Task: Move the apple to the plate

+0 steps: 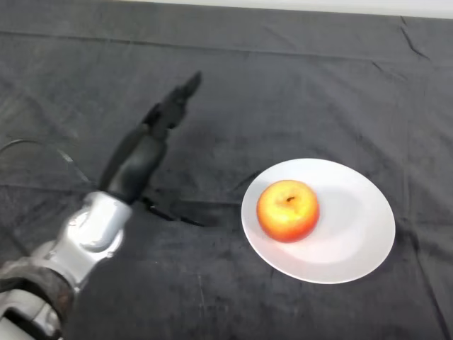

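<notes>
Dark, wrinkled cloth (pixel 297 85) covers the whole table in the head view, creased in long folds that run across the upper part, with a pale strip of background showing along the very top edge. Two objects lie on it: one white round plate (pixel 354 244) to the right of centre, and one apple (pixel 287 210), red and yellow with its stem hollow facing up, sitting on the left half of that plate, inside the rim. One arm is in sight, the silver-grey left arm (pixel 88 237), which comes in from the lower left corner and rises toward the middle of the table. Its black left hand (pixel 145 152) is stretched out with the fingers (pixel 185 91) straight and pointing up and to the right, holding nothing; the thumb (pixel 173 212) sticks out low toward the plate and ends just short of the rim. The hand is left of the plate, apart from the apple and touching neither.
</notes>
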Tool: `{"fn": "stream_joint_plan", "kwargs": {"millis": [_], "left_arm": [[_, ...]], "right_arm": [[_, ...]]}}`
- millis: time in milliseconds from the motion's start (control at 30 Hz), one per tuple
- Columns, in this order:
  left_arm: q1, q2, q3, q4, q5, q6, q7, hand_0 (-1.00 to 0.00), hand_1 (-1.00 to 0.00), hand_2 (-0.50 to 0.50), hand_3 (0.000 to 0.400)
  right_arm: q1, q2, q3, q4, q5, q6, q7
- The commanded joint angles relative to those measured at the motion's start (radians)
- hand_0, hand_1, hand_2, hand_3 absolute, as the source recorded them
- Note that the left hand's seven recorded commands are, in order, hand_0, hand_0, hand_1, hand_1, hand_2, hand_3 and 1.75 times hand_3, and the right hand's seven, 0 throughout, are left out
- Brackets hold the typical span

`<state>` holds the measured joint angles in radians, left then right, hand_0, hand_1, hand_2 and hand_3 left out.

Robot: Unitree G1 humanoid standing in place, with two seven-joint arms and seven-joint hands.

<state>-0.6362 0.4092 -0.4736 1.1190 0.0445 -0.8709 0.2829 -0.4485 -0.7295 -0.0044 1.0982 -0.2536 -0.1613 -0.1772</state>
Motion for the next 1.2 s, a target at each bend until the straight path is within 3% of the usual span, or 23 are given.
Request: {"fn": "stream_joint_plan", "kwargs": {"millis": [33, 467, 1200], "left_arm": [[0.035, 0.051, 0.044, 0.031, -0.028, -0.024, 0.022, 0.0, 0.0, 0.0, 0.0], [0.122, 0.131, 0.212, 0.057, -0.105, 0.015, 0.033, 0.0, 0.0, 0.0, 0.0], [0.202, 0.189, 0.439, 0.062, -0.193, 0.12, 0.087, 0.0, 0.0, 0.0, 0.0]], "right_arm": [[0.098, 0.026, 0.0424, 0.071, -0.029, 0.027, 0.0073], [0.098, 0.026, 0.0424, 0.071, -0.0288, 0.027, 0.0073], [0.1, 0.026, 0.0422, 0.068, -0.0282, 0.028, 0.0076]]}}
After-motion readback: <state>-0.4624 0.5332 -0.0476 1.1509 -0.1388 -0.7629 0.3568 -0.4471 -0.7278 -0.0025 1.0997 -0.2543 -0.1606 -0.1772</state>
